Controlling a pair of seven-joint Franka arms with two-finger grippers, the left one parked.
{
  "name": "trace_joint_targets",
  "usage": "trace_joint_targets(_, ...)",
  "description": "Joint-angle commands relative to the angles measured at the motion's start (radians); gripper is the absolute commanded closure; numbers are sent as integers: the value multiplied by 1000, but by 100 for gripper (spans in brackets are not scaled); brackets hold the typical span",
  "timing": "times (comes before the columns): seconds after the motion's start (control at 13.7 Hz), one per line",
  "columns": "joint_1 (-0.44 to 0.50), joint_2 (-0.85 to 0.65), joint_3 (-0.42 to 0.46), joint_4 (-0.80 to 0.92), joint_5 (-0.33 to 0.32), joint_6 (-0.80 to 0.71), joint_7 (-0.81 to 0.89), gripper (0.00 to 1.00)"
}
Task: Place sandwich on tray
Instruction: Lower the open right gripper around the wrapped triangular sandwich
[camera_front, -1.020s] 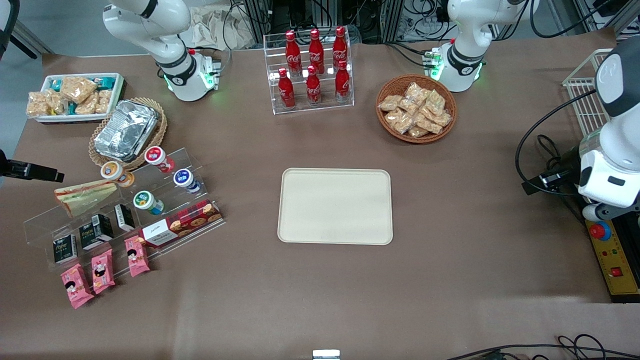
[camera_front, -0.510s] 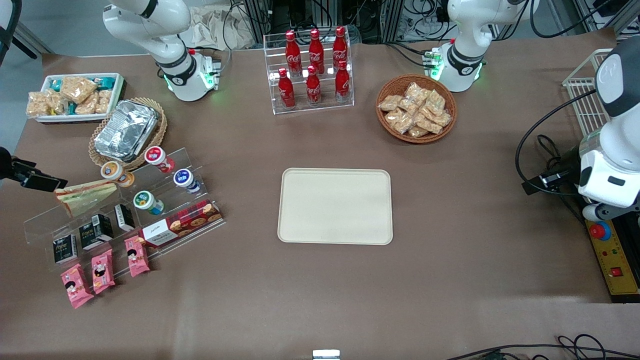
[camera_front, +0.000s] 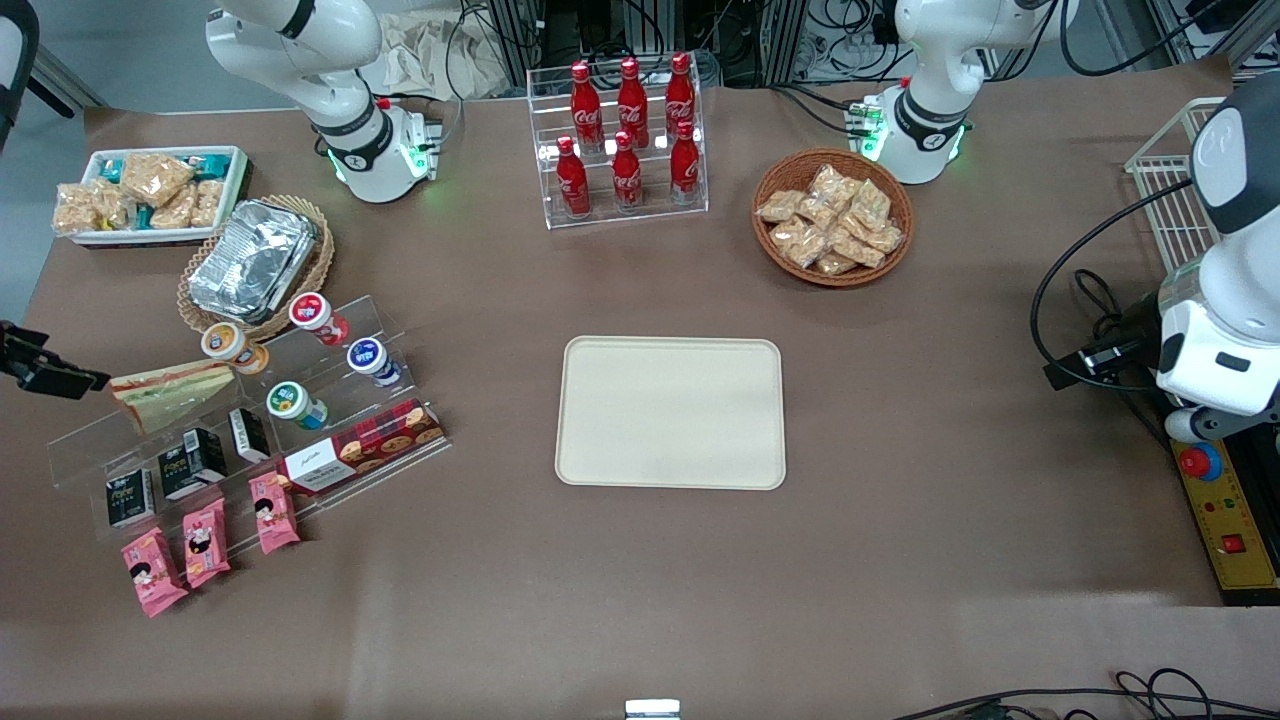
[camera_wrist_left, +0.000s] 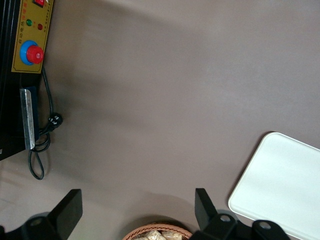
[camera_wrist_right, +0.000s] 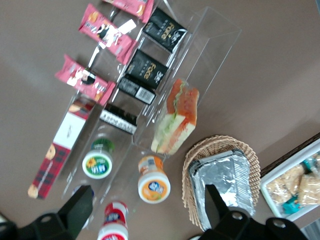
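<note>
Sandwich (camera_front: 168, 391) untouched on clear shelf rack (camera_front: 240, 420) toward working arm's end of worktop (camera_front: 640, 560); tray (camera_front: 670, 412) bare; gripper (camera_wrist_right: 145, 210) above sandwich, jaws apart, nothing held; grasp, lift, transfer all remain

We saw the tray (camera_front: 670, 412) as smooth, matt cream plastic, lying on a matt brown table covering (camera_front: 900, 560) with a papery look. The sandwich (camera_wrist_right: 176, 118) had soft pale bread under a clear, faintly shiny wrap, and it sat on a glossy, see-through acrylic rack (camera_front: 150, 440). At the left edge of the front view, the gripper (camera_front: 45, 375) looked matt black, its fingers spread. The foil container (camera_front: 250, 258) was crinkled bright metal in a rough woven wicker basket (camera_front: 322, 265).
</note>
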Motion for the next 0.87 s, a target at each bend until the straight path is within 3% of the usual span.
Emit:
trace_joint_targets(0.0, -11, -9, 3, -60, -2, 67, 82, 0)
trace_joint_targets(0.8, -85, 54, 5, -151, 24, 173, 82, 0)
